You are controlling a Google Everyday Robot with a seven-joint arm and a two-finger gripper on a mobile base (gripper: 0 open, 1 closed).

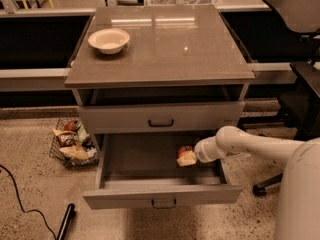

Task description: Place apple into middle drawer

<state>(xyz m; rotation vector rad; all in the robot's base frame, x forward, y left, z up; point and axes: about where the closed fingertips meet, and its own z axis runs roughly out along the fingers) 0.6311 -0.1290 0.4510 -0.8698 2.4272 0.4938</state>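
The arm [250, 145] is extended from the right into the open middle drawer [125, 198]. The gripper [187, 158] is closed on the apple [184, 149].

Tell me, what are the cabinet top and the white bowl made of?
The cabinet top looks like smooth laminate or polished stone: it mirrors lights. The bowl seems matte paper or plastic, without shine. The gripper is inside the middle drawer, at the apple.
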